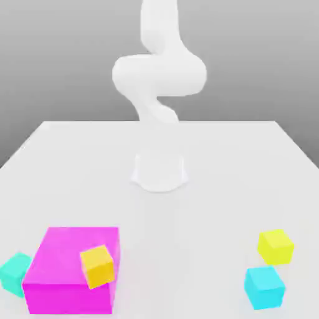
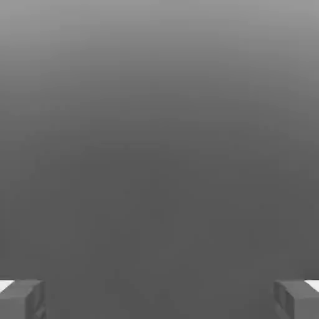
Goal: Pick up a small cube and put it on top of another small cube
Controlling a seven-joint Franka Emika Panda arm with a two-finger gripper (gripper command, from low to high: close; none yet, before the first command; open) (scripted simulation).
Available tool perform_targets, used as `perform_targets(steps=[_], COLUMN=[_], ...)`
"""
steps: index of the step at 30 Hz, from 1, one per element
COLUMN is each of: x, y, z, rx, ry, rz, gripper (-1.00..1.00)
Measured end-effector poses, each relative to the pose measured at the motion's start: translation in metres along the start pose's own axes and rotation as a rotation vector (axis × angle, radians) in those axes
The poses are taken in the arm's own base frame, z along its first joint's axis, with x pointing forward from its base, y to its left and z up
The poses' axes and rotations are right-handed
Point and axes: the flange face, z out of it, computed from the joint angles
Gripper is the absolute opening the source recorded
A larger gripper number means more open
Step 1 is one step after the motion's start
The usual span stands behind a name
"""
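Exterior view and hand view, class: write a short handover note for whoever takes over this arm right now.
Gripper: open, holding nothing; fingertips far apart.
Lemon-yellow cube: on the table, at the exterior view's right, just behind the sky-blue cube.
Teal cube: at the exterior view's left, beside the magenta block, which carries an orange-yellow cube.
Done: nothing yet; both cubes sit apart.
Left: grasp the lemon-yellow cube, carry it across, set it on the teal cube.

Lemon-yellow small cube (image 1: 275,246), teal another small cube (image 1: 15,272), magenta block (image 1: 71,269), orange-yellow cube (image 1: 98,266), cyan cube (image 1: 264,287).
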Motion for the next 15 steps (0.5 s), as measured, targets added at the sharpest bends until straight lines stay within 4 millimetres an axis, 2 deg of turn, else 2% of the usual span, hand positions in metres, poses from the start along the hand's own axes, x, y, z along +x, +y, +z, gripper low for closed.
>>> perform_targets(steps=[3,7,11,15], x=[-0.024,-0.069,-0.128,-0.196], y=[-0.012,-0.025,-0.033,-0.031], z=[0.06,0.131,0.193,0.245], rx=[0.008,0.021,0.033,0.043], ry=[-0.117,-0.256,-0.384,-0.501], rz=[-0.158,-0.365,-0.577,-0.795], gripper=[0.0,0.0,0.0,0.0])
